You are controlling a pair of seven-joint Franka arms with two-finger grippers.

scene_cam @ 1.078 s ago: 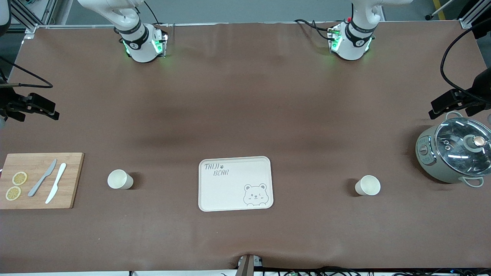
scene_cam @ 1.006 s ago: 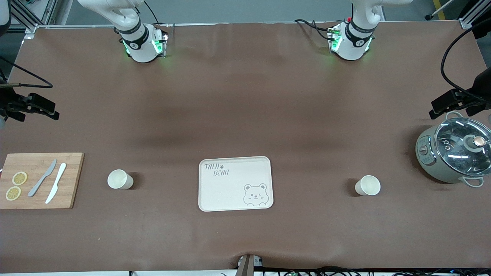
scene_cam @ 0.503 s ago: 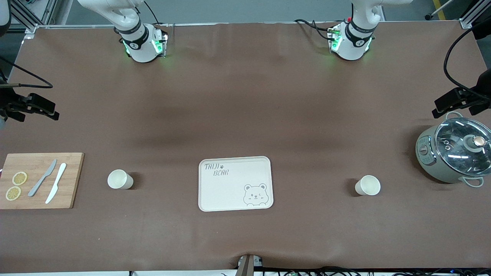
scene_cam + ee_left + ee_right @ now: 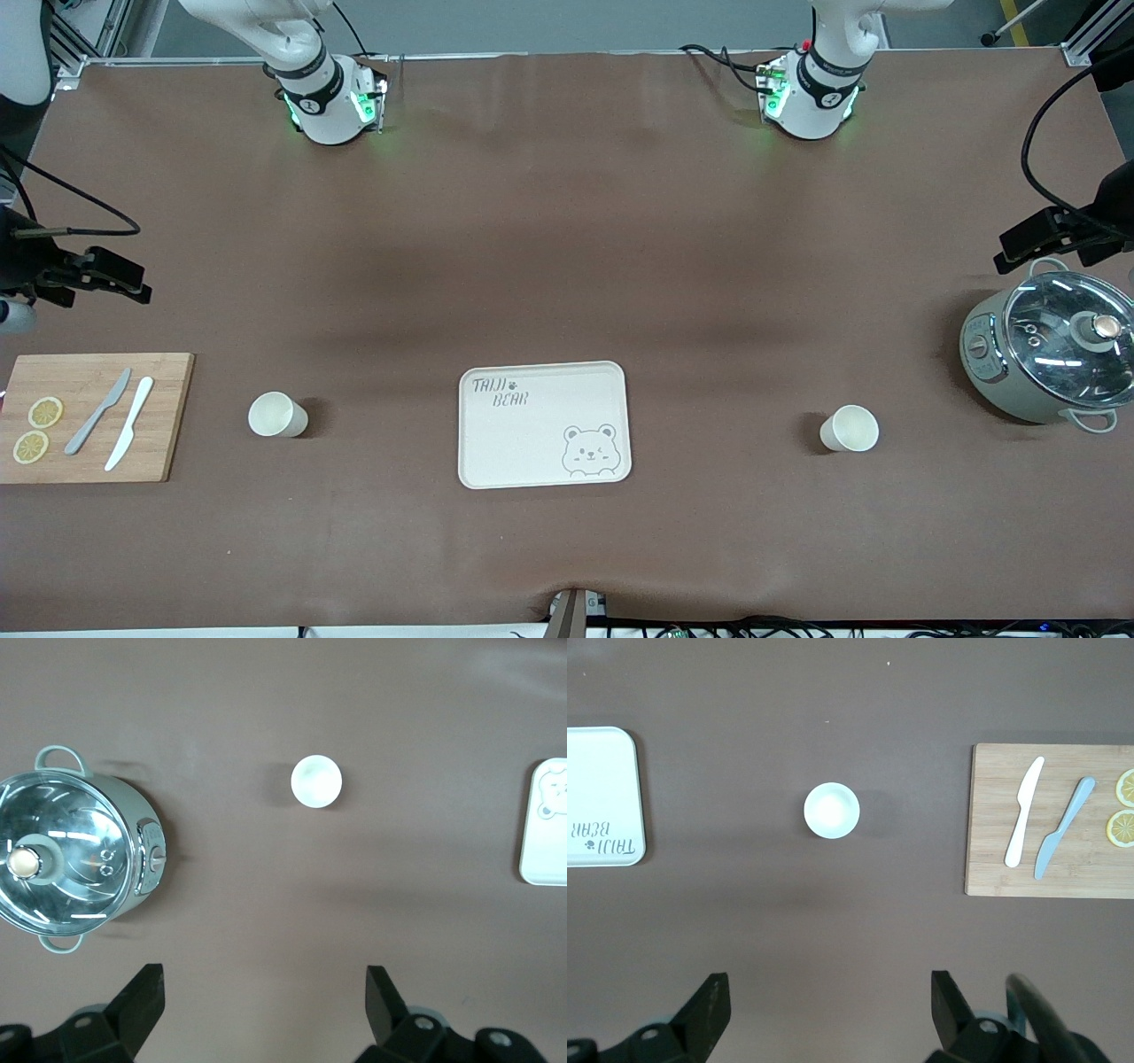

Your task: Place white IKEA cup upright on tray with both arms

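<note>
Shifted since the earlier frames: right pincer, now over bare table close to the cutting board; left pincer much where it was, over the table beside the pot.

Nearest the front camera: tray, cream, rectangular, with rounded corners and a raised rim, matte, printed with a bear face; nothing on it. Level with it and well apart on either flank: cup by the board and cup by the pot, both white, smooth, round-mouthed, slightly tapered, upright on the table, neither yet on the tray. Toward the right arm's end: pale wood-grain cutting board with two knives and two lemon slices. Toward the left arm's end: grey-green pot under a glossy glass lid.

Above the table: both pincers spread wide and holding nothing, as seen in the wrist views (left pincer, right pincer).

Likely hazards, judged from this layout:
- Tipping a light, smooth cup through an off-centre descent or one finger touching first.
- Slipping on the tapered wall under a shallow grip.
- Catching the raised rim with a low carry.
- Crowding over the tray if both arms arrive together.
</note>
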